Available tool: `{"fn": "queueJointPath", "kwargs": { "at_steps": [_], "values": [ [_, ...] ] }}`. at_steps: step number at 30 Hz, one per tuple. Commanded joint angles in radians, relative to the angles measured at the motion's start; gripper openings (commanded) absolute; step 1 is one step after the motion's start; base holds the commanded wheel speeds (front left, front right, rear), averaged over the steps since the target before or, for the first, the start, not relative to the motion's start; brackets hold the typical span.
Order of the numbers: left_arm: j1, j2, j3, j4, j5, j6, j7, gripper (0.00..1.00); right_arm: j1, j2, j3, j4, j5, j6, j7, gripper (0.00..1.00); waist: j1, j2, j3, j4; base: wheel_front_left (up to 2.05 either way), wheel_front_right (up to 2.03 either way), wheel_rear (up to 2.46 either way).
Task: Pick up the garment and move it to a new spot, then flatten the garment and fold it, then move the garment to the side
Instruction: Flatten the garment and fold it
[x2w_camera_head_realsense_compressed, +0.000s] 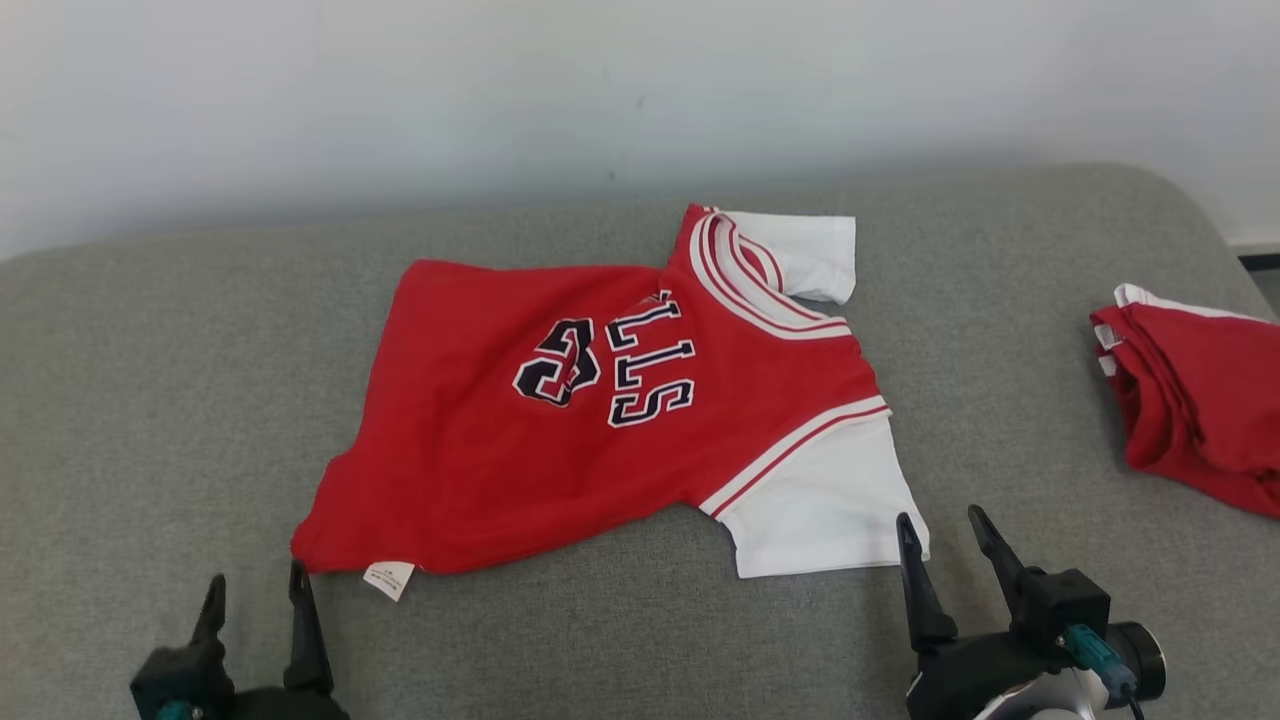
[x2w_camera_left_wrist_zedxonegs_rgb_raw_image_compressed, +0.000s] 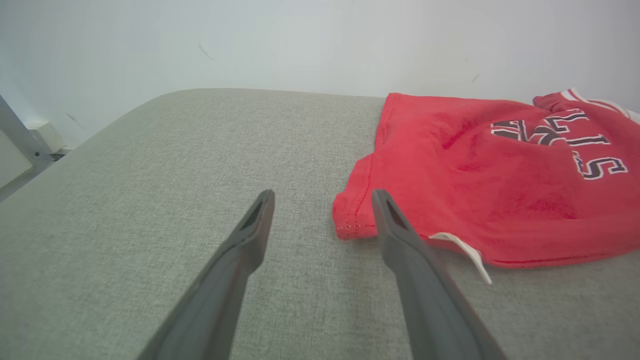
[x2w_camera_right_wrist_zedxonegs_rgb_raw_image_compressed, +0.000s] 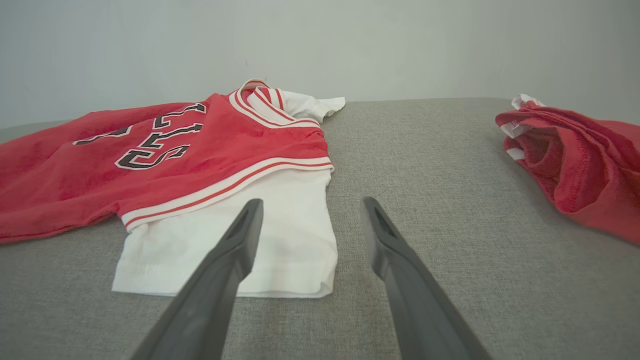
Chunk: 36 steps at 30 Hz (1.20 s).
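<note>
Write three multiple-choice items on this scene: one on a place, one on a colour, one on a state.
1. Where does the second garment lie, seen from the jersey?
A. to the robot's right
B. to the robot's left
C. on top of it

2. What colour are the jersey's sleeves?
A. black
B. white
C. grey

3. How do the left gripper and right gripper stand?
A. both open
B. both shut on the jersey
C. one open, one shut

Answers:
1 A, it lies apart at the head view's right edge.
2 B, both sleeves are white beyond the striped trim.
3 A, each wrist view shows its fingers spread with nothing between them.
</note>
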Motion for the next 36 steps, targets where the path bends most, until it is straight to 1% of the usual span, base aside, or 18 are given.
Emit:
{"fn": "queueJointPath", "kwargs": {
  "at_steps": [1,4,7,13,16,21,28,29,30,31,32,33,34,36],
  "values": [
    [-0.019,-0.002,0.004,0.003,-0.005,-0.004,-0.003,1.00,-0.012,0.001,-0.003,-0.003,-0.010,-0.003,0.000,1.00,-0.0001,0.0000,0.035,-0.007,0.00,0.00,0.00],
    [-0.069,0.002,0.023,0.031,-0.001,-0.007,-0.003,1.00,-0.029,0.001,-0.003,-0.004,-0.017,-0.003,0.000,1.00,-0.0001,0.0000,0.061,-0.016,0.00,0.00,0.00],
    [-0.120,0.006,0.042,0.093,0.005,-0.011,-0.003,1.00,-0.048,0.002,0.002,-0.002,-0.019,-0.003,0.000,1.00,-0.0001,0.0000,0.084,-0.031,0.00,0.00,0.00],
    [-0.166,0.007,0.056,0.178,0.025,0.001,-0.003,1.00,-0.067,0.002,0.002,-0.004,-0.030,-0.003,0.000,1.00,-0.0001,0.0000,0.116,-0.050,0.00,0.00,0.00],
    [-0.177,0.007,0.061,0.206,0.036,0.018,-0.003,1.00,-0.074,0.002,-0.002,-0.008,-0.040,-0.003,0.000,1.00,-0.0001,0.0000,0.128,-0.054,0.00,0.00,0.00],
    [-0.174,0.002,0.057,0.249,0.052,0.033,-0.003,1.00,-0.078,0.001,-0.007,-0.012,-0.046,-0.003,0.000,1.00,-0.0001,0.0000,0.134,-0.058,0.00,0.00,0.00],
    [-0.153,-0.006,0.026,0.278,0.050,0.027,0.001,1.00,-0.080,0.002,-0.011,-0.006,-0.046,-0.003,0.000,1.00,-0.0001,0.0000,0.132,-0.050,0.00,0.00,0.00],
    [-0.153,-0.007,0.021,0.281,0.045,0.025,0.001,0.94,-0.080,0.002,-0.009,-0.005,-0.045,-0.003,0.000,1.00,-0.0001,0.0000,0.131,-0.049,0.00,0.00,0.00],
    [-0.152,-0.008,0.013,0.285,0.043,0.020,0.001,0.48,-0.081,0.001,-0.008,-0.004,-0.044,-0.003,0.000,1.00,-0.0001,0.0000,0.131,-0.048,0.00,0.00,0.00],
    [-0.150,-0.010,0.006,0.290,0.039,0.016,0.001,0.40,-0.080,0.001,-0.006,-0.004,-0.041,-0.003,0.000,1.00,-0.0001,0.0000,0.130,-0.048,0.00,0.00,0.00],
    [-0.149,-0.010,-0.001,0.296,0.039,0.014,0.002,0.27,-0.079,0.002,-0.005,-0.003,-0.040,-0.003,0.000,1.00,-0.0001,0.0000,0.129,-0.047,0.00,0.00,0.00],
    [-0.149,-0.009,-0.006,0.299,0.039,0.013,0.002,0.05,-0.080,0.002,-0.004,-0.002,-0.039,-0.003,0.000,1.00,-0.0001,0.0000,0.129,-0.047,0.00,0.00,0.00],
    [-0.150,-0.009,-0.010,0.301,0.035,0.012,0.003,0.00,-0.081,0.001,-0.004,-0.001,-0.038,-0.003,0.000,1.00,-0.0001,0.0000,0.129,-0.047,0.00,0.00,0.00],
    [-0.150,-0.008,-0.018,0.304,0.033,0.010,0.003,0.00,-0.082,0.001,-0.007,0.002,-0.038,-0.003,0.000,1.00,-0.0001,0.0000,0.127,-0.047,0.00,0.00,0.00]
  ]
}}
